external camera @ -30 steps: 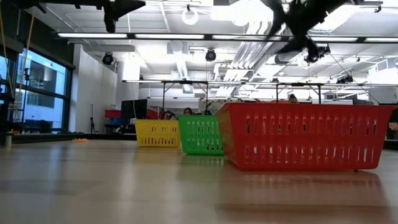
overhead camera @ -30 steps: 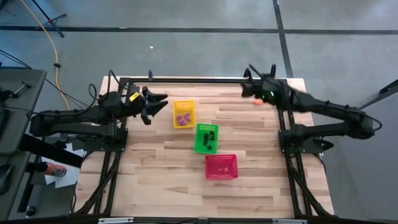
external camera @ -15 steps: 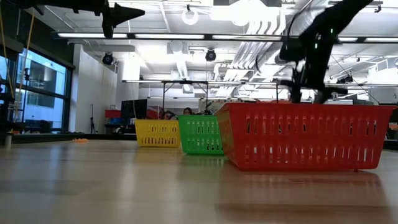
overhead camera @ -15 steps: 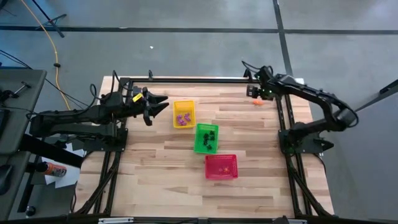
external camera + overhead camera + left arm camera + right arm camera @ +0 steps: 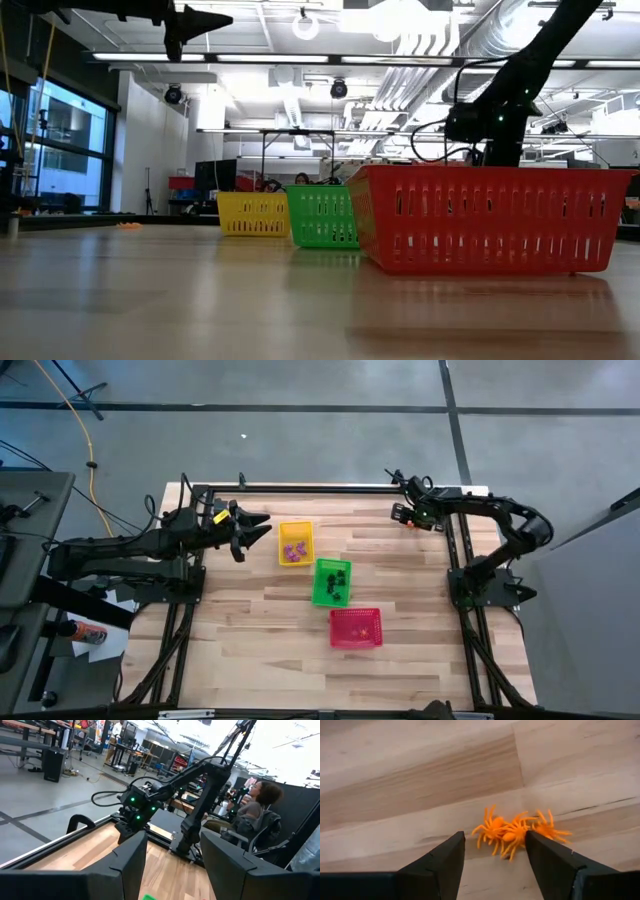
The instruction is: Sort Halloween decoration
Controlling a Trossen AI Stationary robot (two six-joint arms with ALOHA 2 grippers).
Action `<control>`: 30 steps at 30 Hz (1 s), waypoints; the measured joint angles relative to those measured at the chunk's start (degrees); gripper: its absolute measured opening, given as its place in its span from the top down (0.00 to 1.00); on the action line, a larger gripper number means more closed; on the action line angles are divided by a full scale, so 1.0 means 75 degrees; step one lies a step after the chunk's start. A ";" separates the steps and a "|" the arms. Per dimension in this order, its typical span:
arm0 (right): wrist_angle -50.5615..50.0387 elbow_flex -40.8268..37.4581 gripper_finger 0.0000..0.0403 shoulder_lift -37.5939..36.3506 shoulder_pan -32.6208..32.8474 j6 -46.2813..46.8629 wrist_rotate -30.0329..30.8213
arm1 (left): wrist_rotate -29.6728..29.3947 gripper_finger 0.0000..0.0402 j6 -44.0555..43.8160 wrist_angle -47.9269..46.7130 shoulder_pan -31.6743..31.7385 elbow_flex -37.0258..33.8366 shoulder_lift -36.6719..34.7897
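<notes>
Orange spider trinkets (image 5: 515, 832) lie in a small clump on the bare wood near the table's far right corner. My right gripper (image 5: 495, 857) hangs over them, pointing steeply down, open, the left finger beside the clump and the right one over its right part, without touching it. In the high view it (image 5: 404, 514) partly covers them. My left gripper (image 5: 256, 525) is open and level above the table, left of the yellow basket (image 5: 294, 544). Purple trinkets (image 5: 293, 549) lie in the yellow basket, and black ones (image 5: 338, 582) in the green basket (image 5: 322, 581).
The red basket (image 5: 356, 628) stands nearest the front, in a slanting row with the green and yellow ones. A black frame rail (image 5: 320, 488) runs along the far edge. Bare wood lies between the baskets and my right gripper. A person sits beyond the table (image 5: 260, 800).
My right gripper has sunk from high above the far right corner down toward the orange spiders, tipping from nearly level to steeply downward as its arm folded in. It has stayed open.
</notes>
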 joint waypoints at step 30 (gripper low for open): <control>-0.0868 -0.0009 1.00 -0.2160 0.1329 -0.1152 -0.0508 | -0.0001 0.56 -0.0004 -0.0243 -0.0003 -0.0009 0.0000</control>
